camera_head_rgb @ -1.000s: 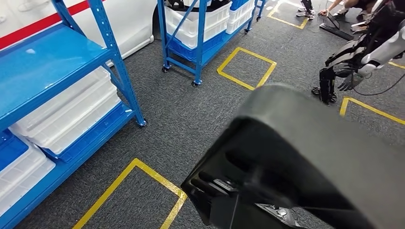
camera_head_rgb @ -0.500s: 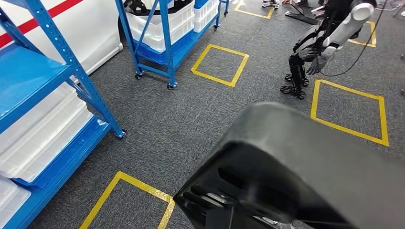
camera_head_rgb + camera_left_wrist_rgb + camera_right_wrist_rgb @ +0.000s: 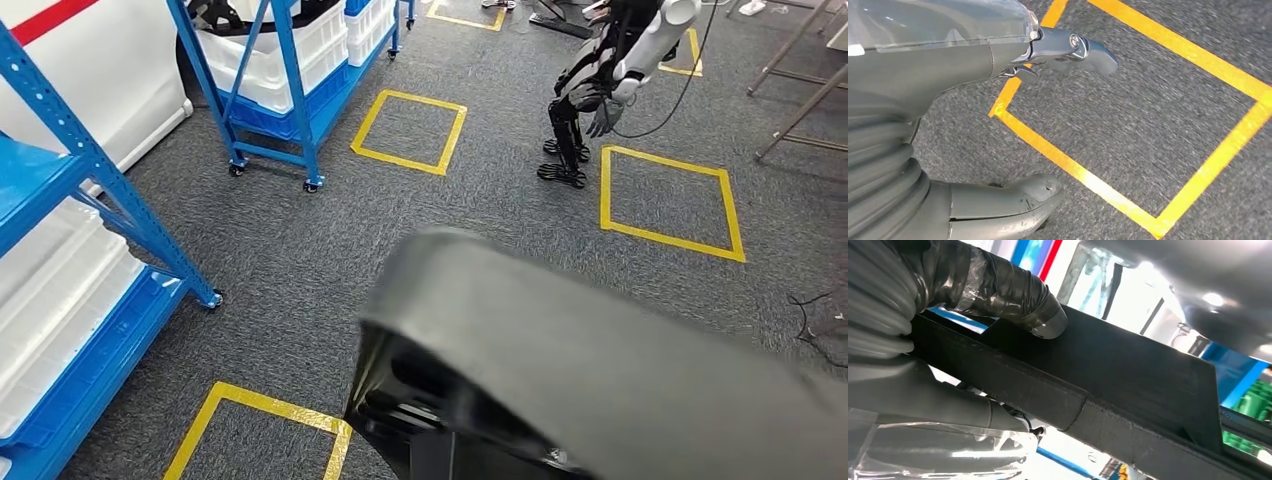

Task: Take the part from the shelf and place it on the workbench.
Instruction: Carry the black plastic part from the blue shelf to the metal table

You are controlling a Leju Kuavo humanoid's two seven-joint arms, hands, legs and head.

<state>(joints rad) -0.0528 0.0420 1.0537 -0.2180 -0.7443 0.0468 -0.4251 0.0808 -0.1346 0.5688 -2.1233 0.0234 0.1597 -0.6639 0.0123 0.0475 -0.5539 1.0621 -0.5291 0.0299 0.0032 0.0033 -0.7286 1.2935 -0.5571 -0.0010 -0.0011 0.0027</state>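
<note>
Looming large and black low in the head view, part (image 3: pixel 600 370), carried above grey carpet (image 3: pixel 480 210). Gripping its edge, right hand (image 3: pixel 948 315), thumb on top. Hanging over yellow floor tape (image 3: pixel 1088 175), left hand (image 3: pixel 973 125), fingers apart, holding nothing.

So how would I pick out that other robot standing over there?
Start from the grey carpet floor with its yellow taped squares. At the far end, between two squares, stands the other robot, dark-legged with a silver arm hanging. Unlike the blue shelves nearby, it has legs and feet.
</note>
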